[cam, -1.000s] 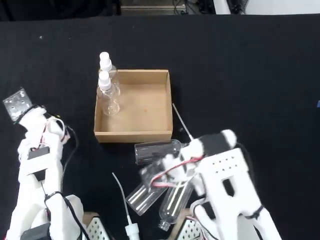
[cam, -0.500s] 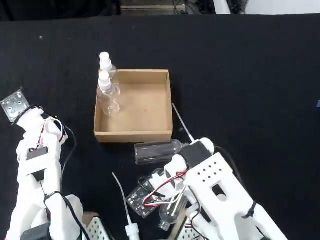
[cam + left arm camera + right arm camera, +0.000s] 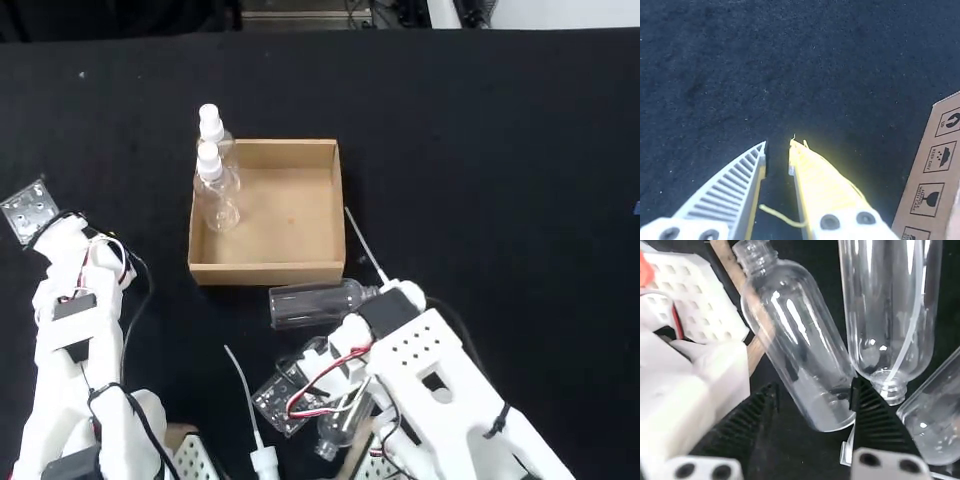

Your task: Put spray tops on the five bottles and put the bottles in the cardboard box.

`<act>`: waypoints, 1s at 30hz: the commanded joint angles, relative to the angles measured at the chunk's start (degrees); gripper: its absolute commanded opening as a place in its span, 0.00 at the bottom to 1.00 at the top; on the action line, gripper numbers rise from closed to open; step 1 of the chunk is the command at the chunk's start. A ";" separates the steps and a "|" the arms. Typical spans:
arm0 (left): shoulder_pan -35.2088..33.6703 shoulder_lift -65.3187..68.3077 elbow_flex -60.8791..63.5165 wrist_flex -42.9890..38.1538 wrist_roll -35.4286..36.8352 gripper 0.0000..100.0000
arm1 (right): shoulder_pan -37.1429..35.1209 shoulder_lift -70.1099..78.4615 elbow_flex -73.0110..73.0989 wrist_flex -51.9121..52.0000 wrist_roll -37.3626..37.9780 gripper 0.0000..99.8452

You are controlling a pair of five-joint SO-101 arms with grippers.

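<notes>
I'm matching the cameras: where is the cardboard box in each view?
High view: cardboard box left of centre, open top.
Left wrist view: its printed wall beside the left gripper.
Right wrist view: aimed at loose bottles lying before the box.
Shared landmark: the black table.

Five clear bottles, two loose spray tops, one cardboard box (image 3: pixel 265 270), two claws.

Three uncapped bottles lie at the right claw (image 3: pixel 814 385): one bottle (image 3: pixel 800 335) between its fingers, a second bottle (image 3: pixel 890 300) just beside them, a third bottle (image 3: pixel 935 410) near that same side. Two capped bottles (image 3: pixel 216 190) (image 3: pixel 212 128) stand at the box's wall, well apart from the right claw and from the left claw (image 3: pixel 777 144). One spray top (image 3: pixel 262 458), white head and tube, lies just beside the right claw; the other shows a thin tube (image 3: pixel 362 245) near that claw, its head hidden.
</notes>
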 commanded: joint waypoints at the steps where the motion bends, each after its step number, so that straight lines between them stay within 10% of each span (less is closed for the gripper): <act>1: -0.40 -1.23 -0.75 -0.88 0.35 0.06 | 2.90 -1.54 1.89 -1.41 1.93 0.21; 22: -0.22 -1.23 -0.75 -0.88 0.26 0.06 | 4.31 -1.98 13.05 -12.31 -3.52 0.21; 30: -0.13 -1.23 -0.84 -0.88 0.26 0.06 | 5.54 -1.98 -1.36 -1.14 -6.51 0.07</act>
